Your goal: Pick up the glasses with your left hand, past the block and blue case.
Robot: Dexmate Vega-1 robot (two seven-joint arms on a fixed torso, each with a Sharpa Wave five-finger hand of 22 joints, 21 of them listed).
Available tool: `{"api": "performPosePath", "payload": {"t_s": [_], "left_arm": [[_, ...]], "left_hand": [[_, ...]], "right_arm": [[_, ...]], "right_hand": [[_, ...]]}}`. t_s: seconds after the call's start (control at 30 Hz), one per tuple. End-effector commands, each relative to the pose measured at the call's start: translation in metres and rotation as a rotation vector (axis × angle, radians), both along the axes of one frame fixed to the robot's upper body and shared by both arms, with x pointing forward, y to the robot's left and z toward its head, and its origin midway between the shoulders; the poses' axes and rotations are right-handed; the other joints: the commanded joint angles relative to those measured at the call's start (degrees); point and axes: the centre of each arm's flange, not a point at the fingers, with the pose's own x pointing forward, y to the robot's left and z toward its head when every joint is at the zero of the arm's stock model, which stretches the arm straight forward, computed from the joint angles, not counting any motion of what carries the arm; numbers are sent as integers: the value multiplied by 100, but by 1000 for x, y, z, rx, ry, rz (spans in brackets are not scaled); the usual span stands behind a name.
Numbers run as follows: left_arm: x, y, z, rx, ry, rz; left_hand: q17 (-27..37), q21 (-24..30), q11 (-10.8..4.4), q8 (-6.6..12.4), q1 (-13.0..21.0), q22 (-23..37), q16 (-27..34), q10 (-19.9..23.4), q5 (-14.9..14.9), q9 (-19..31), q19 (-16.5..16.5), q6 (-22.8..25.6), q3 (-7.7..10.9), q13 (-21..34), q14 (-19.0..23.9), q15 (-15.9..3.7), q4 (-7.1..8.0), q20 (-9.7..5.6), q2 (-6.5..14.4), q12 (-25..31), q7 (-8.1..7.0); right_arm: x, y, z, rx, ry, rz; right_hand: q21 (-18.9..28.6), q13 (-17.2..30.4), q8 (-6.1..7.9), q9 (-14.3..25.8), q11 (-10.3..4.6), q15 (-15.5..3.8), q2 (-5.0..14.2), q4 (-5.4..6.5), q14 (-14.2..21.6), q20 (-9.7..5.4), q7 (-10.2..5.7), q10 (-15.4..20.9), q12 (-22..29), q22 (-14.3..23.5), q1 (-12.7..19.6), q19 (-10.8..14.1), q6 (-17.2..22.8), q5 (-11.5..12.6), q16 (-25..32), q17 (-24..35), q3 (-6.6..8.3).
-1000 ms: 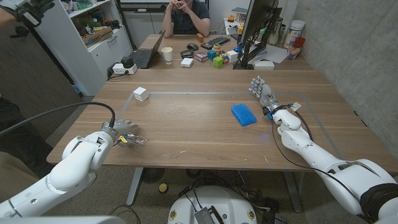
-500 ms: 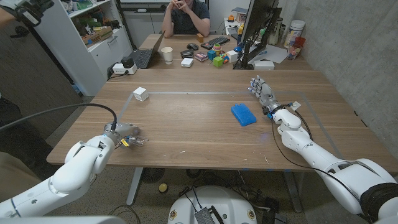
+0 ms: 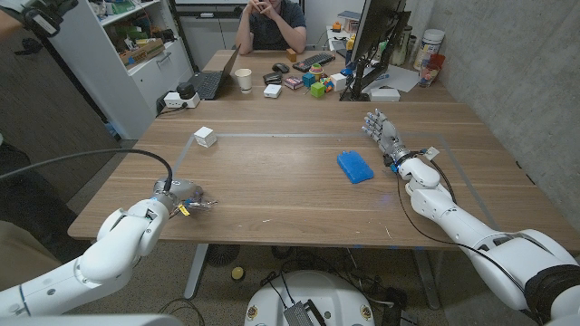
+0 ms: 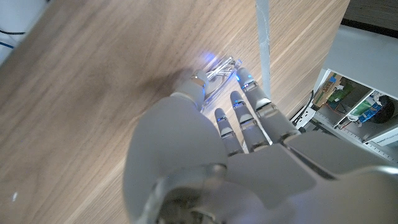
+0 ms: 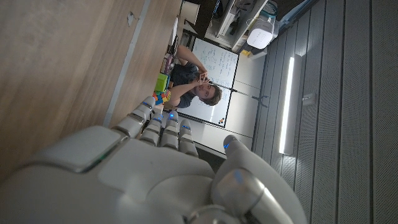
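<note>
From the wooden table (image 3: 299, 181) down to the smallest part: I keep the right hand (image 3: 382, 133) idle with fingers apart beside the blue case (image 3: 354, 167), well apart from the white block (image 3: 205, 137). My left hand (image 3: 184, 196) is closing on the glasses (image 4: 216, 73) low over the near edge. I judge them light, thin, fragile and slippery, best held by the frame, never the lenses.

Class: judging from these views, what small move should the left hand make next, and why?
Probably close the fingers and lift slightly: the left hand is already over the glasses at the table's near edge, its fingertips touching the frame.
</note>
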Motion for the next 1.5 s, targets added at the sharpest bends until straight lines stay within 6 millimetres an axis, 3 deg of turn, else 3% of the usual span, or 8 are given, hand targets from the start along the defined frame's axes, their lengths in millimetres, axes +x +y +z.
{"api": "performPosePath", "payload": {"t_s": [0.03,0.17,0.33,0.43,0.73,0.9,1.27,1.5], "left_arm": [[3,-2,-7,19,-29,0],[7,-2,-11,8,-34,-4],[10,-3,-14,2,-43,-11],[11,-2,-14,-12,-48,-7],[18,1,-18,-61,-44,-18],[23,5,-21,-103,-57,-24],[25,14,-24,-226,-104,-53],[20,18,-19,-292,-143,-89]], "left_hand": [[40,162,-15,146,307,39,48,240,-31,12,205,590,-54,26,240,-994,-7,-234,0,25,152],[57,333,-27,186,508,71,96,539,-19,13,420,901,-72,26,476,-1044,6,-284,25,81,242],[74,749,-154,201,720,147,237,1174,-12,26,849,1371,-111,31,1197,-1091,45,-405,67,188,355],[79,1004,-151,223,789,190,260,1479,-13,44,1047,1655,-149,39,1506,-1099,67,-521,74,219,461],[88,1486,-110,320,1078,280,298,1973,9,70,1322,2288,-158,50,2012,-1105,18,-640,82,264,625],[129,1982,-82,346,1267,322,436,2383,14,93,1619,2730,-179,55,2661,-1108,45,-700,92,269,812],[185,2724,60,382,1186,230,671,3180,-3,149,2078,3425,-332,58,3576,-1125,140,-695,139,276,1210],[114,2940,109,391,1139,187,640,3492,-4,166,2166,3639,-320,56,3810,-1114,145,-679,200,283,1262]], "right_arm": [[-4,-9,8,17,-35,-5],[-6,-13,12,18,-47,-14],[-8,-17,13,20,-52,-21],[-10,-22,13,36,-59,-29],[-13,-29,16,58,-74,-46],[-11,-29,16,55,-70,-53],[-10,-29,16,45,-62,-68],[-13,-28,15,38,-65,-74]], "right_hand": [[31,31,45,32,15,25,31,-46,76,4,11,84,40,11,-3,67,60,44,47,17,25],[30,31,53,32,24,34,32,-48,104,7,20,116,47,10,1,74,86,45,51,16,28],[31,31,54,32,25,30,34,-51,123,4,19,130,48,10,6,81,93,47,52,15,31],[30,31,54,32,15,37,35,-54,136,4,21,135,46,10,10,84,98,48,51,15,33],[31,31,59,32,29,44,43,-59,187,3,29,194,58,9,20,101,125,50,57,14,42],[29,32,60,31,16,45,46,-61,198,0,29,197,54,9,25,103,132,51,56,14,45],[17,32,59,31,26,59,52,-66,216,-18,28,222,50,9,35,86,151,53,46,14,53],[7,32,56,32,37,62,53,-67,218,-27,33,232,46,9,37,63,152,53,40,15,56]]}}
